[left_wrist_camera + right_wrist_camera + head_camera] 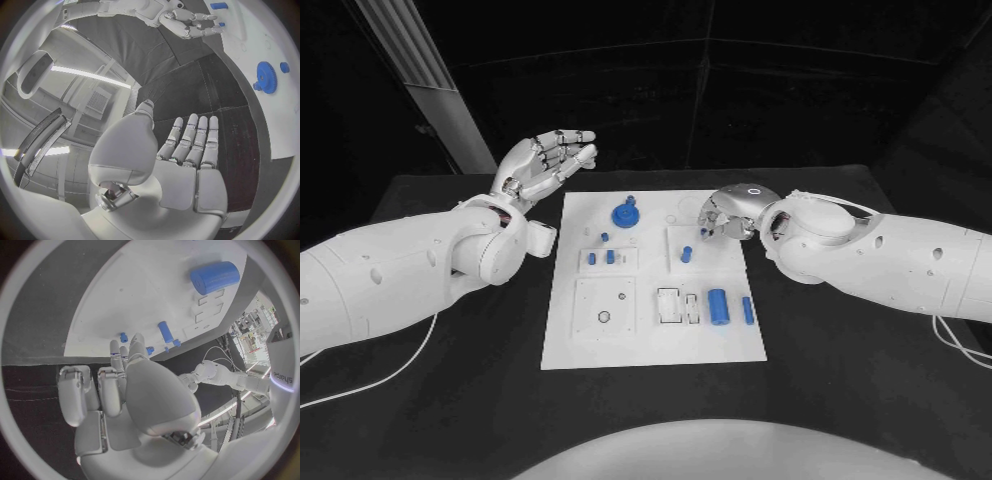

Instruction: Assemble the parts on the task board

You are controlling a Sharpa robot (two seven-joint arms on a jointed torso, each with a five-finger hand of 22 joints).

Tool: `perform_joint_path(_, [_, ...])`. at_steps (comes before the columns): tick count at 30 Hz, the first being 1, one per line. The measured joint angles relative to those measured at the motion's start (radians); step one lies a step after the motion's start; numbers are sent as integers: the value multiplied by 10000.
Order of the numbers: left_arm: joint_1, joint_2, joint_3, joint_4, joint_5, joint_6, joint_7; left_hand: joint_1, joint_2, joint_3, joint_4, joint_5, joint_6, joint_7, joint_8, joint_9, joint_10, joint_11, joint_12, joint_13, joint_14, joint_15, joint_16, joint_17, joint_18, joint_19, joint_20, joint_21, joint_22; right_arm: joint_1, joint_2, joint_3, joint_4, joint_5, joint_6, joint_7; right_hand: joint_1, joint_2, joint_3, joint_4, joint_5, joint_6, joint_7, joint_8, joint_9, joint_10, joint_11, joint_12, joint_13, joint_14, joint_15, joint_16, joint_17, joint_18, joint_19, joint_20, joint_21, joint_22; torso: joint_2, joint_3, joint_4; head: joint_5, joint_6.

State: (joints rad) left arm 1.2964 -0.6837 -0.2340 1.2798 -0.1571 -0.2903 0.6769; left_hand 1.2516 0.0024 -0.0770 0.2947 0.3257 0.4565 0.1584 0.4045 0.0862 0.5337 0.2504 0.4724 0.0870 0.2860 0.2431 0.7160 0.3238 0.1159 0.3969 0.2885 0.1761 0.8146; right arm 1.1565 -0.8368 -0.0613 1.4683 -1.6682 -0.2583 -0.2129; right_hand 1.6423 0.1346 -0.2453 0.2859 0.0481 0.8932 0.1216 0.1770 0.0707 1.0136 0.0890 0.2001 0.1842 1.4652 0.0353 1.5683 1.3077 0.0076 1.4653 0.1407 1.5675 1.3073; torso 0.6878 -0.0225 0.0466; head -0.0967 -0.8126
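Nearest camera: task board (653,345), white plate mid-table, carrying large blue cylinder (718,306) and slimmer blue pin (749,310) near right edge, blue gear (626,213) at far end, small blue pegs (600,258) in left-centre block. Left hand (548,161) raised palm inward off board's far-left corner, fingers extended and close together, nothing held, judged parked clear so right arm can work. Right hand (728,215) low over board's far-right part beside short blue peg (687,254), fingers curled down, likely reaching for pickup; whether anything is pinched cannot be told.
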Motion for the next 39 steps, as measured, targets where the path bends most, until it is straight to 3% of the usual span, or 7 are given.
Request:
perform_joint_path(9, [-1, 6, 0, 31, 53, 29, 3, 85, 85, -82, -24, 83, -191, -18, 299, -1, -175, -1, 317, -1, -71, -1, 268, -229, 1, 115, 27, -76, -57, -29, 120, 0, -70, -235, 218, -218, 42, 42, 0, 0, 0, 115, 45, 0, -1, 214, -27, -48, -203, -2, -71, 0, -1, 0, 0, 0, 0, 0, -9, -3, 0, -19, -42])
perform_joint_path(28, [-1, 17, -1, 38, 78, 28, 6, 129, 123, -121, -19, 120, -226, -53, 433, -3, -248, -2, 502, -11, -70, -1, 394, -339, 2, 115, 27, -77, -89, -59, 352, 26, -185, -443, 358, -586, 145, 145, 54, 0, 1, 193, 124, -66, -21, 497, -65, -229, -500, -2, -70, 0, -2, 0, 0, -73, 0, 0, -12, -6, 7, -42, -78])
perform_joint_path(39, [-1, 11, -1, 40, 87, 29, 7, 168, 161, -137, -24, 120, -262, -17, 490, -4, -247, -2, 557, -12, -70, -1, 422, -393, 2, 149, -7, -77, -89, -45, 441, 48, -201, -523, 480, -848, 779, 337, 359, -190, 1, 795, -26, -46, 30, 949, -229, -342, -793, -2, -217, 0, -2, 0, 1, -143, 0, 0, -12, -1, 5, -15, -72])
